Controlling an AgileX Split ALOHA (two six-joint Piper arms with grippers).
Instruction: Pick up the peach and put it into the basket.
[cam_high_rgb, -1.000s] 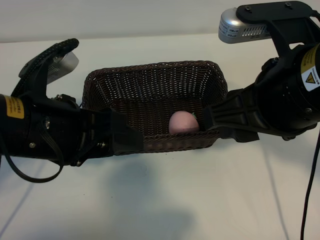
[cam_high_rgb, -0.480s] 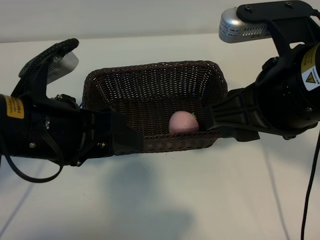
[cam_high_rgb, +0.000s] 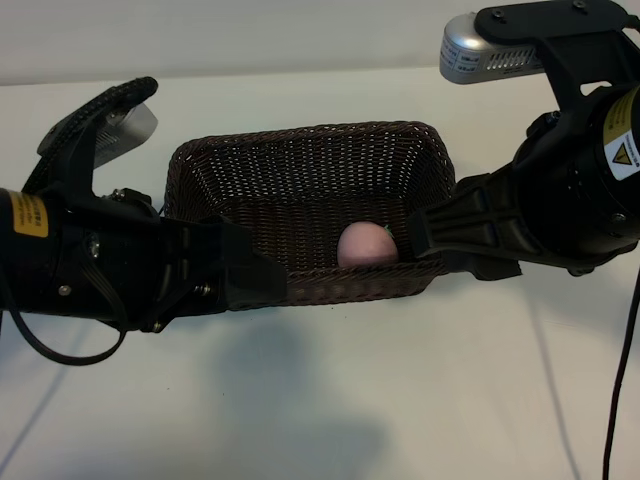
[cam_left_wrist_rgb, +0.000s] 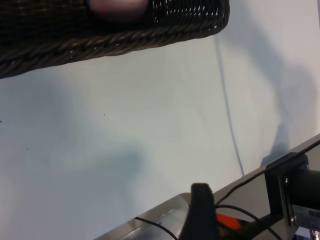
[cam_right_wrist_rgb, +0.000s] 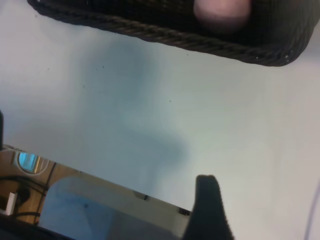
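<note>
Peach (cam_high_rgb: 362, 245) sat inside the basket (cam_high_rgb: 300, 150) near its front wall, so the task looked done, with left claw (cam_high_rgb: 262, 275) and right claw (cam_high_rgb: 418, 238) both apart, empty, flanking the basket over the surface (cam_high_rgb: 400, 400).

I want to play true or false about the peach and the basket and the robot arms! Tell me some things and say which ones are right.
1. The peach lies inside the basket. True.
2. The basket is tipped over on its side. False: it stands upright on the white table.
3. The right end effector is squeezing the peach. False: it holds nothing; the peach rests in the basket.
4. The left end effector is at the basket's near side, empty. True.
5. Three peaches are in the basket. False: only one shows.
</note>
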